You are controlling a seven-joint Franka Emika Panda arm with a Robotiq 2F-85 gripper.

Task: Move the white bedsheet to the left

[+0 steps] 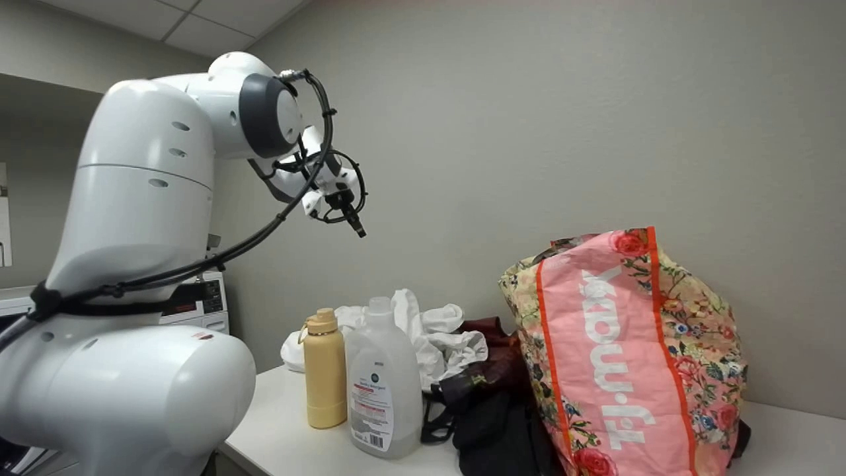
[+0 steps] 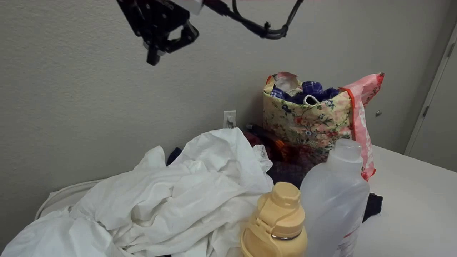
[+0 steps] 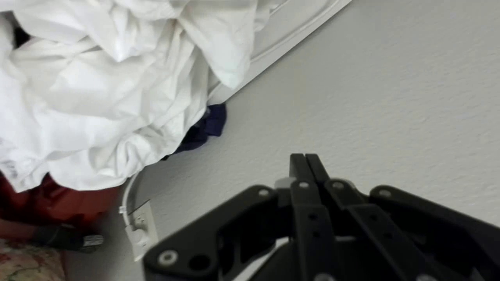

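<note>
plain grey wall (image 2: 89,100) backs a white counter (image 2: 410,207); on it the white bedsheet (image 2: 185,192) lies as a crumpled heap, its long axis seeming to run along the wall, with the floral bag (image 2: 303,123) past one end, and the yellow bottle (image 2: 276,225) and clear jug (image 2: 332,200) standing on the side away from the wall; whether the bottle touches the cloth cannot be told;

the arm (image 1: 145,172) holds its jaws high above the heap's level, well apart from it; they are clenched, the fingertips (image 3: 299,168) side by side with nothing between; in the wrist view bare wall lies ahead of them, while the bedsheet fills the upper left, off to one side of their aim;

on that offset the coming move turns: the cloth lies below the jaws and farther out from the wall than where they point; the reach likely calls for a descent, a turn away from the wall and a parting of the jaws before any fold can be pinched; in both exterior views leftward leads away from the bag, so if that left is meant, a drag along the heap's length seems the line, though loose cloth may catch the bottle.
</note>
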